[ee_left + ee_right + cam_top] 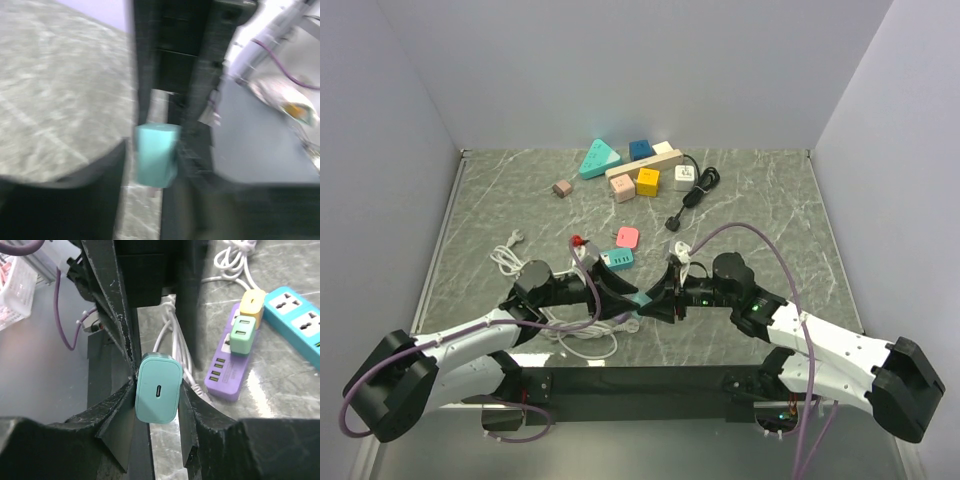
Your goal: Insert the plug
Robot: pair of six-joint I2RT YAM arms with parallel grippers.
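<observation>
We see teal plug (pixel 157 392) held off surface (pixel 760 200), centre-near. Left claw (pixel 628 296) letting go, right claw (pixel 657 301) clamped on it. Risk: uneven release twists or drops plug. Prongs hidden, so they may miss purple strip (pixel 227 371) sockets.

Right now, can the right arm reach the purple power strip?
Probably yes: the purple power strip lies close beside the right gripper, only a white cable between, but that gripper holds the teal charger.
</observation>
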